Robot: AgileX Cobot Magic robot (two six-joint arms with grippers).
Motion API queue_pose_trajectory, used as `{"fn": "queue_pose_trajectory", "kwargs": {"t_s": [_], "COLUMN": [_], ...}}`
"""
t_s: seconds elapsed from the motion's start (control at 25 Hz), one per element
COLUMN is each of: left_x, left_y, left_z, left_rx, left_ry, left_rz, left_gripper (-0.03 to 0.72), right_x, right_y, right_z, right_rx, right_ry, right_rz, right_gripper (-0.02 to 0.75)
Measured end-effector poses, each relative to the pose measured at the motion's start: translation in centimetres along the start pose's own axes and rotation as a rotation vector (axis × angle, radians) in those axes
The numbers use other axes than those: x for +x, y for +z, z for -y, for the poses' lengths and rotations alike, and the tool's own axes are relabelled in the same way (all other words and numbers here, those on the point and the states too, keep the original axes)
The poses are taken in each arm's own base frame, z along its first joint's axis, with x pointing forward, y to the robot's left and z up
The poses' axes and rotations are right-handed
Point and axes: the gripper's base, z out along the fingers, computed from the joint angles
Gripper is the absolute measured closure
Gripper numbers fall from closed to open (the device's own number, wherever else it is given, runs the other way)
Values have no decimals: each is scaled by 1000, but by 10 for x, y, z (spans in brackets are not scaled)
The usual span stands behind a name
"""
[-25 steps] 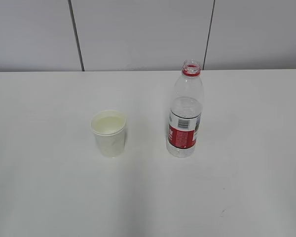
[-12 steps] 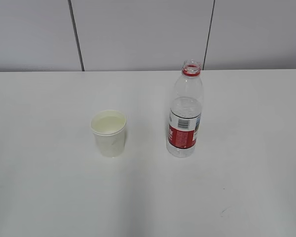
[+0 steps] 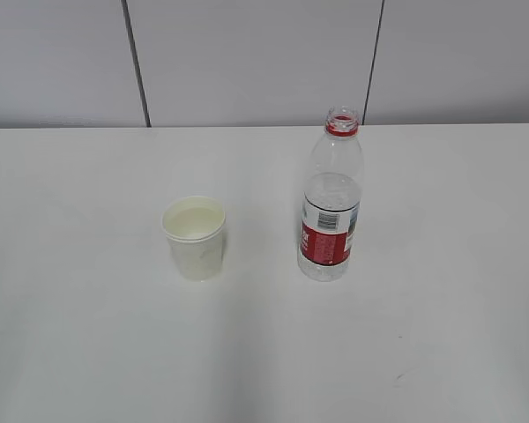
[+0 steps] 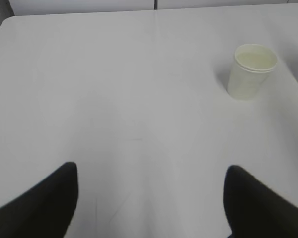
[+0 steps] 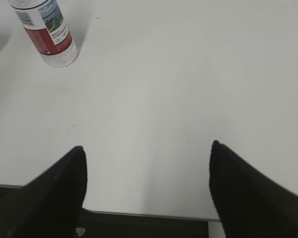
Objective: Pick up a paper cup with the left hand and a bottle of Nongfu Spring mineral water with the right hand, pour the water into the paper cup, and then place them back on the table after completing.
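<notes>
Paper cup [image 3: 194, 236] and bottle [image 3: 331, 201] upright mid-desk [image 3: 70, 335] — well beyond both hands' wide, empty jaws.

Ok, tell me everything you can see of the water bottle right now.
The bottle is clear plastic with a red neck ring and no cap, its mouth open. A red and white label with a barcode wraps its lower half. It stands upright on the white table, to the right of the paper cup and apart from it. Water fills roughly the lower part. Nothing touches it but the table; neither gripper is near.
</notes>
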Motion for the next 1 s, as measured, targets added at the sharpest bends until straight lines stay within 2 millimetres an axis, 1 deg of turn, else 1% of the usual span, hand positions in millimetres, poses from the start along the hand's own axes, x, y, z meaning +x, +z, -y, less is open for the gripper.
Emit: {"fn": "queue_pose_trajectory", "kwargs": {"t_s": [1.0], "left_x": [0], "left_y": [0], "left_z": [0], "left_rx": [0], "left_ry": [0], "left_rz": [0], "left_gripper": [138], "right_x": [0], "right_y": [0], "right_z": [0], "right_rx": [0], "right_ry": [0], "right_rz": [0], "right_gripper": [170]}}
